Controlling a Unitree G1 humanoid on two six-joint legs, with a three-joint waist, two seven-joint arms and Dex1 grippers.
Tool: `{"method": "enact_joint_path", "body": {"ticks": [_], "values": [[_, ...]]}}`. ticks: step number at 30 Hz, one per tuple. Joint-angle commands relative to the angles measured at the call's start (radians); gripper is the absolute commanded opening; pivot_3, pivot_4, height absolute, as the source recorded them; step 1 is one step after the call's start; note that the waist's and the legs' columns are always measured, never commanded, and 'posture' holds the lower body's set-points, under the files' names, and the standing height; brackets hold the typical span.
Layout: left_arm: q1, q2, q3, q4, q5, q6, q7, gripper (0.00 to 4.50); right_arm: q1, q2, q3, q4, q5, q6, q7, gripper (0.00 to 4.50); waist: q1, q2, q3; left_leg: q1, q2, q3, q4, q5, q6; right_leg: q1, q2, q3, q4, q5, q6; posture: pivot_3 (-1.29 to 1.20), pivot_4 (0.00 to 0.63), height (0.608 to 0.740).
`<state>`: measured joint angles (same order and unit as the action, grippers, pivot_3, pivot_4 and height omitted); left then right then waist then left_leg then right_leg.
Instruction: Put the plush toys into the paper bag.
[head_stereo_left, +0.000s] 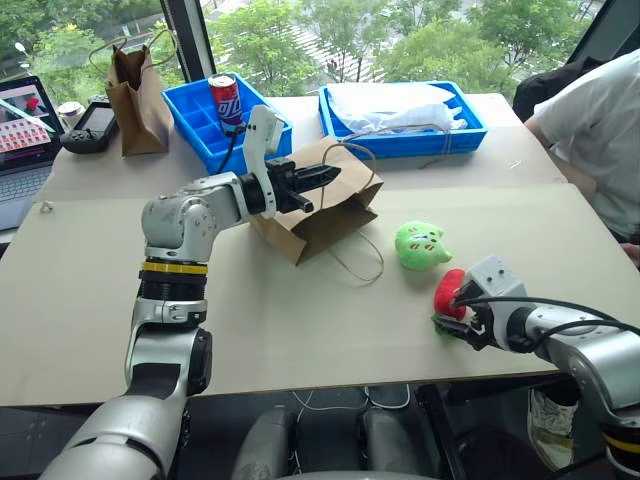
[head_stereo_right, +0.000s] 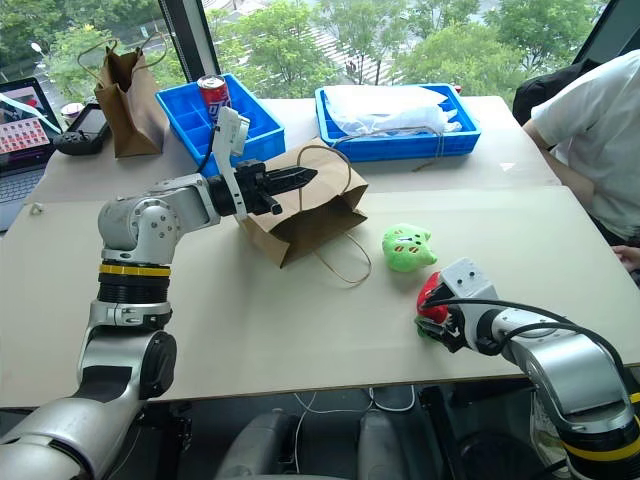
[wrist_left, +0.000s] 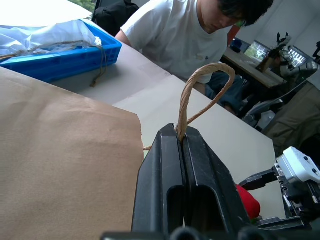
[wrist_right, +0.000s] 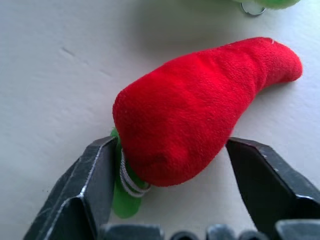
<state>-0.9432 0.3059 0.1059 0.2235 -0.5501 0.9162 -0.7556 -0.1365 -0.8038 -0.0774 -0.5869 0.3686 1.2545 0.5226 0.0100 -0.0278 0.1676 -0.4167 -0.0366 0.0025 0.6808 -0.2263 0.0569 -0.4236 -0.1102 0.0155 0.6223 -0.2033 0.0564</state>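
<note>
The red plush toy (wrist_right: 200, 110) lies near the table's (head_stereo_left: 300, 320) right front edge, between the spread jaws of the right gripper (head_stereo_left: 462, 318), which are not yet pinching it. It looks soft and light, so a squeeze across its thick middle should hold. The green plush toy (head_stereo_left: 422, 244) sits just beyond. The left gripper (head_stereo_left: 322, 177), jaws pressed together on a twine handle (wrist_left: 200, 95), lifts the paper bag (head_stereo_left: 320, 215); its inside is hidden. Far blue trays (head_stereo_left: 400, 140) hold a can (head_stereo_left: 226, 98) and white plastic (head_stereo_left: 395, 108).
</note>
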Motion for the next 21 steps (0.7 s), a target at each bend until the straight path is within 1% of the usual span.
{"method": "enact_joint_path", "body": {"ticks": [1,2,3,4,5,7,9,10,12,13,15,16,18,21], "values": [[-0.026,0.008,0.007,-0.036,-0.021,-0.008,-0.001,0.0,-0.032,-0.049,-0.074,-0.034,0.018,-0.052,0.038,2.0,0.001,0.0,0.0,0.0,0.0,0.0,0.0,0.0,0.0,0.0,0.0,0.0,0.0,0.0,0.0,0.0,0.15,0.74],[-0.027,0.008,0.008,-0.038,-0.023,-0.006,0.001,0.0,-0.035,-0.068,-0.083,-0.034,0.023,-0.059,0.053,1.76,0.001,0.0,0.0,0.0,0.0,0.0,0.0,0.0,0.0,0.0,0.0,0.0,0.0,0.0,0.0,0.0,0.15,0.74],[-0.028,0.008,0.008,-0.039,-0.024,-0.005,0.002,0.0,-0.036,-0.085,-0.089,-0.035,0.028,-0.068,0.068,1.37,0.001,0.0,0.0,0.0,0.0,0.0,0.0,0.0,0.0,0.0,0.0,0.0,0.0,0.0,0.0,0.0,0.15,0.74],[-0.029,0.006,0.011,-0.042,-0.027,-0.002,0.006,0.0,-0.04,-0.126,-0.108,-0.044,0.049,-0.068,0.109,1.08,0.002,0.0,0.0,0.0,0.0,0.0,0.0,0.0,0.0,0.0,0.0,0.0,-0.001,0.0,0.0,0.0,0.15,0.74],[-0.031,0.005,0.012,-0.042,-0.029,-0.002,0.008,0.0,-0.043,-0.155,-0.121,-0.049,0.066,-0.068,0.138,0.6,0.003,0.0,0.0,0.0,0.0,0.0,0.0,0.0,0.0,0.001,0.0,-0.001,-0.001,0.0,0.0,0.0,0.15,0.74],[-0.034,0.002,0.017,-0.05,-0.035,0.004,0.016,0.0,-0.065,-0.226,-0.159,-0.07,0.122,-0.067,0.221,0.07,0.002,0.0,0.0,0.0,0.0,0.0,0.0,0.0,0.0,0.001,0.0,-0.001,-0.002,0.0,0.0,0.0,0.15,0.74],[-0.034,0.001,0.021,-0.06,-0.042,0.011,0.022,0.0,-0.12,-0.284,-0.19,-0.111,0.224,-0.054,0.322,0.07,0.002,0.0,0.0,0.0,0.0,0.0,0.0,0.0,0.0,0.001,0.0,-0.001,-0.003,0.0,0.0,0.0,0.15,0.74],[-0.034,0.001,0.022,-0.063,-0.044,0.014,0.024,0.0,-0.136,-0.3,-0.195,-0.12,0.255,-0.052,0.347,0.07,-0.001,0.0,0.0,0.0,0.0,0.0,0.0,0.0,0.0,0.001,0.0,-0.001,-0.003,0.0,0.0,0.0,0.15,0.74],[-0.035,0.002,0.023,-0.063,-0.048,0.015,0.028,0.0,-0.185,-0.307,-0.176,-0.13,0.305,-0.042,0.365,0.07,-0.002,0.0,0.0,0.0,0.002,-0.001,0.0,0.0,0.0,0.001,0.002,-0.002,-0.004,0.0,0.0,0.0,0.15,0.74],[-0.03,0.006,0.013,-0.076,-0.055,0.025,0.02,0.0,-0.236,-0.279,-0.129,-0.129,0.314,-0.055,0.354,0.07,-0.001,0.0,0.0,0.0,0.003,-0.001,0.0,0.0,0.0,0.002,0.002,-0.002,-0.005,0.0,0.0,0.0,0.15,0.74],[-0.02,0.017,-0.011,-0.101,-0.061,0.041,0.001,0.0,-0.318,-0.225,-0.007,-0.099,0.267,-0.095,0.308,0.07,-0.005,-0.001,0.0,0.0,0.003,-0.001,0.0,0.0,0.0,0.002,0.002,-0.002,-0.006,0.001,-0.001,0.0,0.15,0.74],[-0.019,0.018,-0.015,-0.11,-0.065,0.047,0.001,0.0,-0.338,-0.214,0.05,-0.086,0.235,-0.121,0.301,0.07,-0.006,-0.001,0.0,0.0,0.003,-0.001,0.0,0.0,0.0,0.002,0.002,-0.002,-0.006,0.001,-0.002,0.0,0.15,0.74],[-0.026,0.021,-0.008,-0.124,-0.074,0.059,0.015,0.0,-0.384,-0.147,0.183,-0.016,0.15,-0.195,0.271,0.07,-0.005,-0.001,0.0,0.0,0.002,-0.001,0.0,0.0,0.0,0.002,0.002,-0.001,-0.006,0.001,-0.002,0.0,0.15,0.74],[-0.025,0.034,-0.004,-0.159,-0.089,0.085,0.02,0.0,-0.459,-0.073,0.366,0.13,-0.008,-0.365,0.273,0.07,-0.003,-0.001,0.0,-0.001,0.001,0.0,0.0,0.0,0.0,0.001,0.001,-0.001,-0.006,0.001,-0.002,0.0,0.15,0.74]]}}
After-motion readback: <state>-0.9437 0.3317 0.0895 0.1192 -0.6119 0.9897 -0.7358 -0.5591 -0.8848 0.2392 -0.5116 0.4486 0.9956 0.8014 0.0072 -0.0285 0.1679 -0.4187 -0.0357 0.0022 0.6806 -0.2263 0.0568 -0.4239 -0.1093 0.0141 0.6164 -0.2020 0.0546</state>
